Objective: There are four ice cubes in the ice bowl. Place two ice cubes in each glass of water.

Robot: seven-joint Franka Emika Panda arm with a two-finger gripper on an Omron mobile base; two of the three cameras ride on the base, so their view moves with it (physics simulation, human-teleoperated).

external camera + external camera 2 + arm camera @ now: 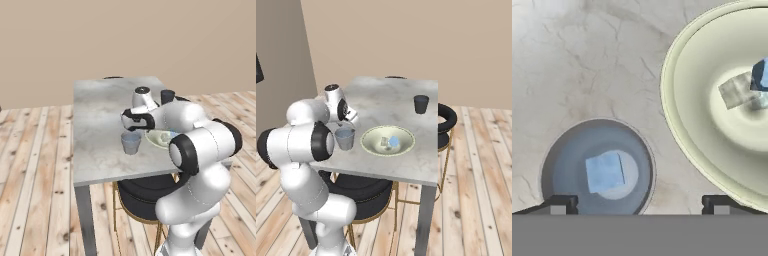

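One pale blue ice cube [605, 172] lies at the bottom of the near glass of water [597, 167], seen from straight above in the hand view. That glass [131, 142] stands on the marble worktop [100, 125] near its front edge, just left of the ice bowl [387, 140], close to it but not touching. In the bowl's hollow lie the remaining ice cubes [390, 142]: a greyish translucent one [738, 90] and a bluer one [761, 75] touching it at the right edge of the hand view; how many there are in all I cannot tell. The second glass of water [421, 104] stands far back on the right part of the worktop, well apart from the bowl.

The tool [640, 204] hangs directly over the near glass, its two dark fingertips [559, 204] spread wide, one over the glass's left rim and the other over the bare worktop between glass and bowl; it is released and grasps nothing. In the base views the white arm [200, 150] bends over the front of the worktop, hiding part of the bowl from the left.

Black round stools [361, 192] with gold legs stand under the worktop on the wooden floor [35, 175].
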